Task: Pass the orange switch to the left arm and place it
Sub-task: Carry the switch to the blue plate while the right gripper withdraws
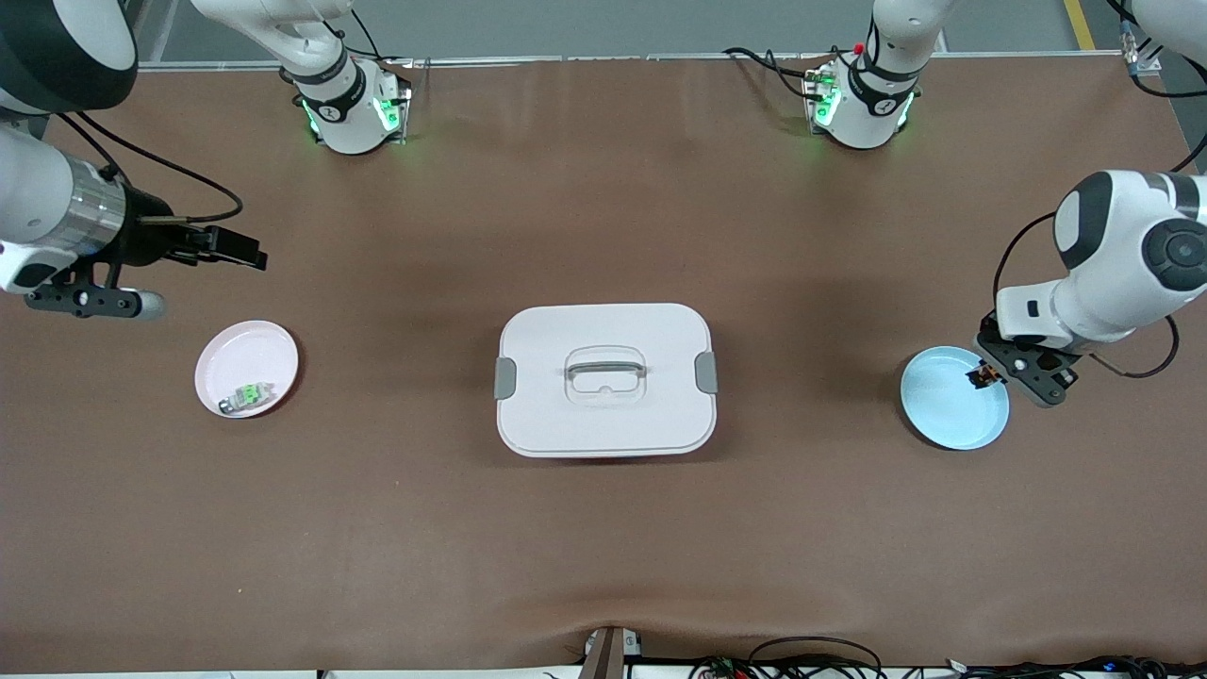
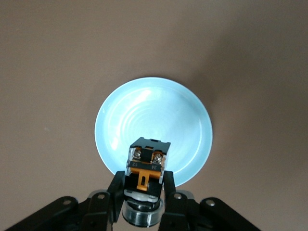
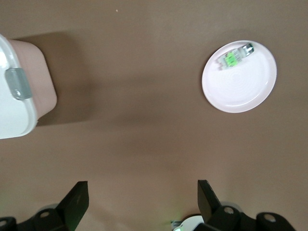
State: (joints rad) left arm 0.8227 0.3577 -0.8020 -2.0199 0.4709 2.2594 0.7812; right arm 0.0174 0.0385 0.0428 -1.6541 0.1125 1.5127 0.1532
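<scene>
The orange switch [image 2: 147,163], a small black block with an orange face and two screws, is held between the shut fingers of my left gripper [image 2: 143,185]. It hangs high over the light blue plate [image 2: 154,115] at the left arm's end of the table. From the front, the switch [image 1: 983,376] and left gripper [image 1: 990,375] sit over the edge of the blue plate [image 1: 948,405]. The white box [image 1: 603,424] stands in the middle of the table, lid on. My right gripper [image 1: 240,251] hovers open and empty over the bare table at the right arm's end, its own view showing the jaws [image 3: 142,202] wide apart.
A pink plate [image 1: 247,358] lies near the right gripper, nearer to the front camera, and holds a clear-and-green small part [image 1: 247,394]. The right wrist view shows that plate [image 3: 240,89], the part [image 3: 232,58] and a corner of the box [image 3: 14,110]. Brown mat covers the table.
</scene>
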